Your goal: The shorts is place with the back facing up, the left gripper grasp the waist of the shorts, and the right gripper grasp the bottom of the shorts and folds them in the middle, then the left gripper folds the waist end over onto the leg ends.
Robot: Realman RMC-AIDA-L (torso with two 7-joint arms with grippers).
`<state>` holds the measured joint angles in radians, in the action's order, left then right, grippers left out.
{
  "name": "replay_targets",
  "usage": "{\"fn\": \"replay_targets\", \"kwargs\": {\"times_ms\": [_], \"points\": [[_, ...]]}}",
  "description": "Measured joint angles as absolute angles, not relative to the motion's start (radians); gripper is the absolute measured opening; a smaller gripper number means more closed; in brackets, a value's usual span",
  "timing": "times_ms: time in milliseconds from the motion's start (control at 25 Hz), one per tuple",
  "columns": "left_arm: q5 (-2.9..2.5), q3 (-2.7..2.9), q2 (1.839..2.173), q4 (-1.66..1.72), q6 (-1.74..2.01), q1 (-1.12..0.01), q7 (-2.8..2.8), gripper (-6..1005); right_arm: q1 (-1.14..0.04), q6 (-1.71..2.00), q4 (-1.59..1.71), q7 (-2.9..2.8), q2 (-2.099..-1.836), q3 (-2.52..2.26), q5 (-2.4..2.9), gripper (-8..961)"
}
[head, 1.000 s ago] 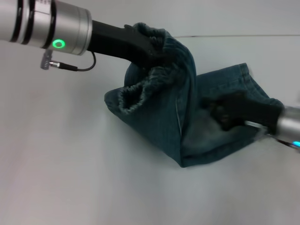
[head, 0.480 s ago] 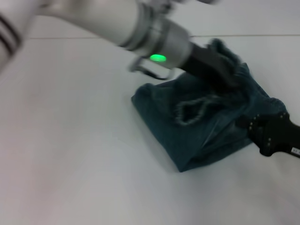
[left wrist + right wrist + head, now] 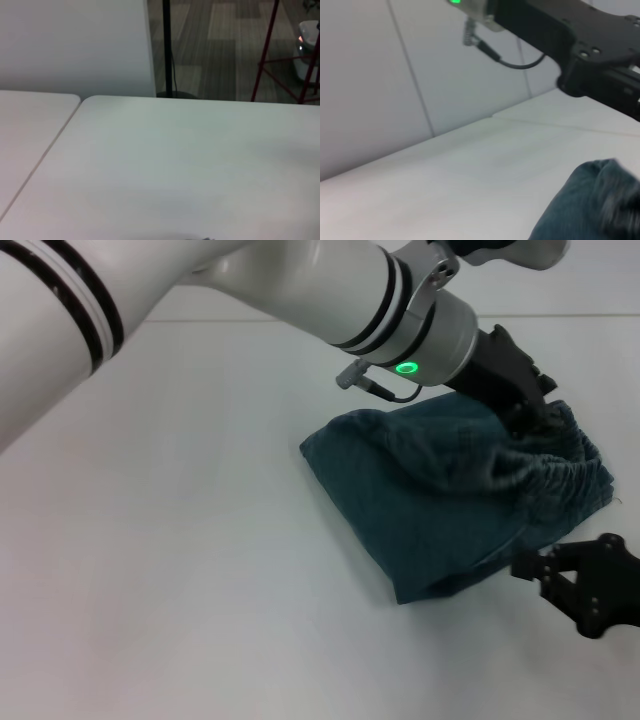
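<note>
- The left gripper is letting go of the gathered waist of the shorts, which lie folded near the worktop's right edge.
- Judged advice: lower the waist flat onto the leg ends, let go, then square the edges.
- The right gripper, fingers shut and empty, sits just beside the near hem.
- Half a second ago the waist hung higher and the right gripper touched the cloth.
</note>
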<state>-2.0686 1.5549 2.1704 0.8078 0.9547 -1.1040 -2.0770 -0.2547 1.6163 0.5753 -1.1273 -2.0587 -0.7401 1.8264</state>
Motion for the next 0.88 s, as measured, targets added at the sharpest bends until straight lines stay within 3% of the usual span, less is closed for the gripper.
{"fn": "replay_targets", "kwargs": {"times_ms": [240, 600, 680, 800, 880], "points": [[-2.065, 1.528, 2.167, 0.862, 0.974, -1.025, -2.037, 431, -0.237, 1.673, 0.661, -1.186, -2.05, -0.715, 1.838, 10], [-1.831, 1.281, 2.172, 1.026, 1.192, -0.647, -1.728, 608, -0.244, 1.744, 1.026, -1.461, -2.06, -0.692, 1.857, 115], [-1.762, 1.186, 2.175, 0.987, 1.297, -0.561, -1.597, 699, -0.26, 1.766, 1.139, -1.536, -2.062, -0.696, 1.882, 147], [-1.733, 1.124, 2.173, 0.942, 1.356, -0.524, -1.536, 836, -0.303, 1.807, 1.333, -1.669, -2.072, -0.698, 1.951, 278], [-1.714, 1.05, 2.167, 0.88, 1.415, -0.492, -1.468, 856, -0.345, 1.838, 1.449, -1.754, -2.073, -0.702, 2.012, 365]]}}
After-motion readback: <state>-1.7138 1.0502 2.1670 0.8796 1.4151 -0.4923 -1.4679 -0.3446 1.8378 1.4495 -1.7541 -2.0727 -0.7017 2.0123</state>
